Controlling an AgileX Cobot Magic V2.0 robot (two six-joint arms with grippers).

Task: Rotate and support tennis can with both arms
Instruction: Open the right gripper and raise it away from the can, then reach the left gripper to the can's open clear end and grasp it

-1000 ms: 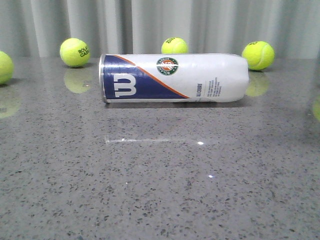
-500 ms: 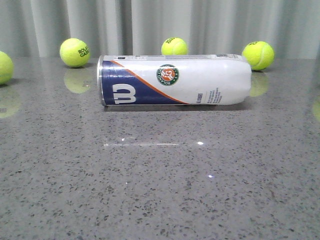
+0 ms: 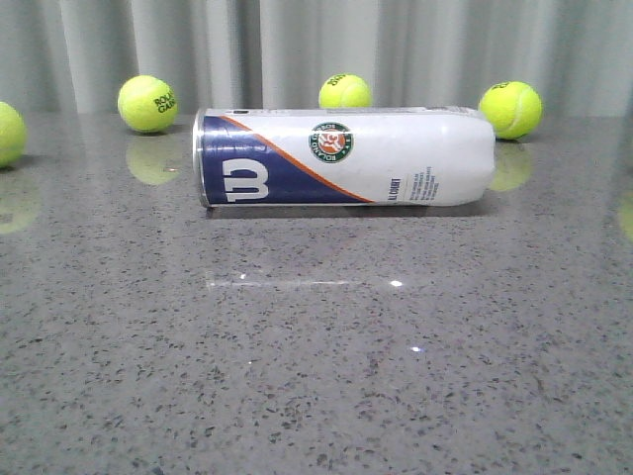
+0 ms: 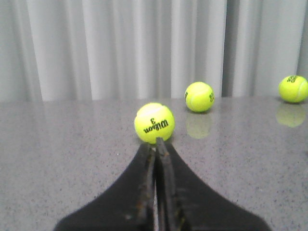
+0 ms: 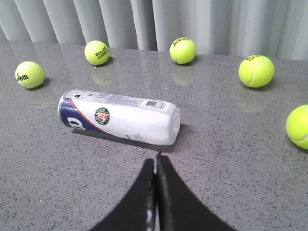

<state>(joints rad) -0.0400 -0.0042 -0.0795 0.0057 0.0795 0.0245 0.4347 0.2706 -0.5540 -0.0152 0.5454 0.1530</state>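
Yellow-green tennis balls (image 3: 147,103) dot the far edge of the grey speckled table (image 3: 316,376), none blocking. Tennis can (image 3: 346,156) lies on its side mid-table, untouched, apart from right gripper (image 5: 155,162), fingers pressed together. Left gripper (image 4: 155,144) also closed, by a "Wilson 3" ball (image 4: 154,123). Can shows white "W", Roland-Garros emblem.

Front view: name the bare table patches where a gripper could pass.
Free: the wide grey table on the camera side of the tennis can. Crowded: the strip behind it by the curtain, where tennis balls sit spaced.
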